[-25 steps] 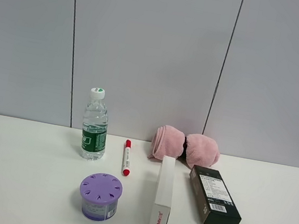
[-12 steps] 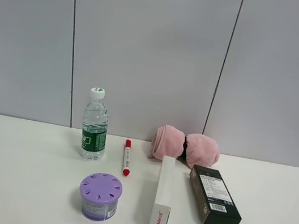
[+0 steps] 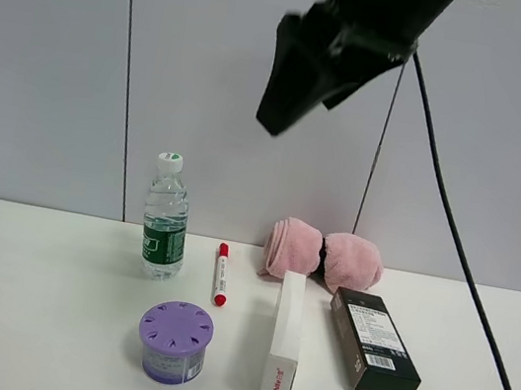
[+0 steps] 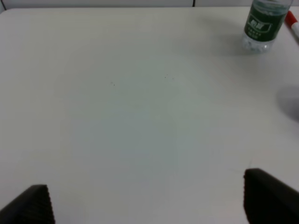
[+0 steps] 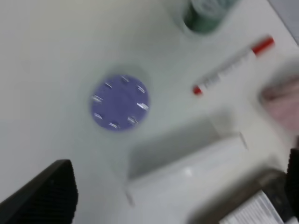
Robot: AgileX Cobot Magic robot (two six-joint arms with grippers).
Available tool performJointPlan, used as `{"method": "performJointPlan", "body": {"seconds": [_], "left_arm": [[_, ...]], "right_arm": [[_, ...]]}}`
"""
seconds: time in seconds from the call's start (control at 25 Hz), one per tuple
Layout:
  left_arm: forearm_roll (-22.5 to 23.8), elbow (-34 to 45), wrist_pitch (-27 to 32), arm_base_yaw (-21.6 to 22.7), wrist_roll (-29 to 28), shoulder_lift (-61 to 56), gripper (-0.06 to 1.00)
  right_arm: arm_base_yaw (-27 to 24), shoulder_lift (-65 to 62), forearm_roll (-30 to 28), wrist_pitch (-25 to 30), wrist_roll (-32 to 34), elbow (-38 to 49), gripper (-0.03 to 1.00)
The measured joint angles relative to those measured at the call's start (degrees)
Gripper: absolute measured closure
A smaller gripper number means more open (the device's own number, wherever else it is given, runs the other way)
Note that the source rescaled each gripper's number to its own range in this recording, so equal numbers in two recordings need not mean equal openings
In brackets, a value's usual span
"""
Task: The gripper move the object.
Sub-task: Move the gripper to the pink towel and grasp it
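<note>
Arm pose: right gripper [image 3: 276, 116] hangs high over the worktop [image 3: 20, 315], pointing steeply down, jaws spread wide with nothing in them. Pink rolled towel [image 3: 322, 256] sits far below it, a bit off to the right, by the wall, untouched.

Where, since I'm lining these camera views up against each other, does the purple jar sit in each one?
Exterior high: the purple jar stands nearer the camera than the water bottle, left of the white box.
Left wrist: not in it.
Right wrist: the purple jar is blurred, seen from above, apart from the white box.
Shared landmark: the water bottle, green label, also in left wrist and right wrist.
</note>
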Motion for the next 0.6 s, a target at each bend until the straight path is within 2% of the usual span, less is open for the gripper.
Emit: {"method": "performJointPlan", "body": {"seconds": [0.08,0.16,0.44,0.6], "left_arm": [[0.0,0.0,0.0,0.0,0.0,0.0,-0.06],[0.0,0.0,0.0,0.0,0.0,0.0,-0.06],[0.0,0.0,0.0,0.0,0.0,0.0,-0.06],[0.0,0.0,0.0,0.0,0.0,0.0,-0.06]], "right_arm": [[0.2,2.6,-6.5,-0.1,4.7,0.0,0.05],[-0.7,4.6,-10.3,-0.3,7.0,0.0,0.05],[-4.9,8.2,-10.9,-0.4,9.3,0.0,0.07],[-5.6,12.2,-16.2,-1.9,9.4,0.0,0.07]]}}
